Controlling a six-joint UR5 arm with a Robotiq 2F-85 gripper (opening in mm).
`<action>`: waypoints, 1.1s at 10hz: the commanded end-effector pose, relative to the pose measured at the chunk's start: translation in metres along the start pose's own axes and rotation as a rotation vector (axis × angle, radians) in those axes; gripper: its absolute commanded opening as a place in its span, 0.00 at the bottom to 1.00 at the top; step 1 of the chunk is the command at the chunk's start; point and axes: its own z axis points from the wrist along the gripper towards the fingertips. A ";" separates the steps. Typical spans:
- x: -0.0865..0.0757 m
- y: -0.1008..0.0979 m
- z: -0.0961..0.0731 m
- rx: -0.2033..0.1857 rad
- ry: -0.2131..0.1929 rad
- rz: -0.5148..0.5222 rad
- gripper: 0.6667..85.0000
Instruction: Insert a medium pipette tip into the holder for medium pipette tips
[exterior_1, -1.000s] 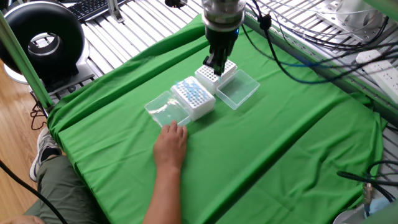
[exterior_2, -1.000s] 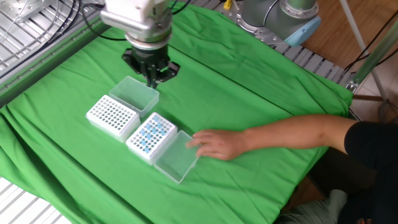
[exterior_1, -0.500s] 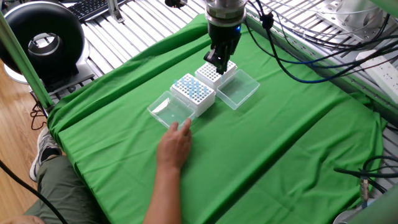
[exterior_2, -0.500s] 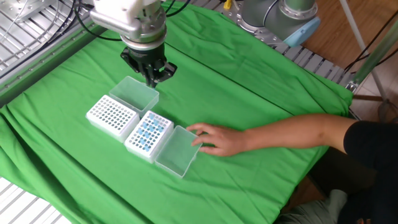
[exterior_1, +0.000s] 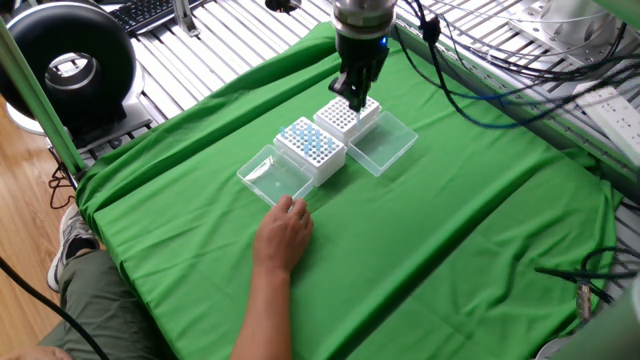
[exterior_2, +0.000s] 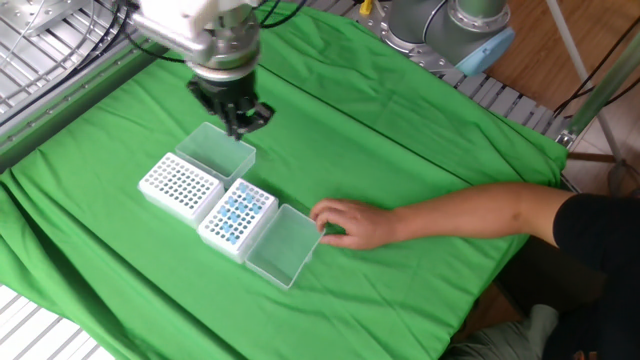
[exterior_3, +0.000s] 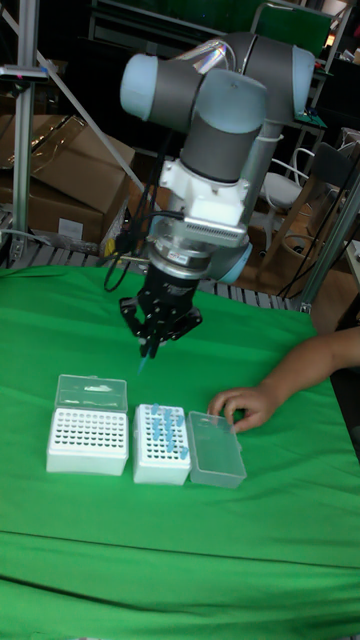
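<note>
My gripper (exterior_3: 150, 346) hangs above the table, shut on a thin blue pipette tip (exterior_3: 143, 362) that points down. Below and left of it stands the white holder (exterior_3: 88, 440) with rows of empty holes and its clear lid (exterior_3: 92, 392) open behind. In the other fixed view the gripper (exterior_2: 238, 126) hovers over that lid (exterior_2: 216, 153), beyond the holder (exterior_2: 180, 188). Beside the holder stands a second rack (exterior_2: 237, 217) partly filled with blue tips. One fixed view shows the gripper (exterior_1: 352, 100) over the holder's (exterior_1: 343, 117) far edge.
A person's hand (exterior_2: 345, 222) rests on the green cloth against the open clear lid (exterior_2: 283, 245) of the blue-tip rack. The forearm (exterior_2: 470, 215) stretches across the table's right side. Cables and metal rails run along the cloth's edges.
The gripper has drifted with the tip from over the lid's corner toward the holder's side. The person's hand has shifted a little beside the blue-tip rack's lid.
</note>
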 end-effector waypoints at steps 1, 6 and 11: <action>-0.035 -0.043 0.018 0.014 -0.067 -0.120 0.00; -0.017 -0.017 0.021 -0.063 0.021 0.024 0.00; -0.029 -0.047 0.021 0.013 -0.006 0.013 0.00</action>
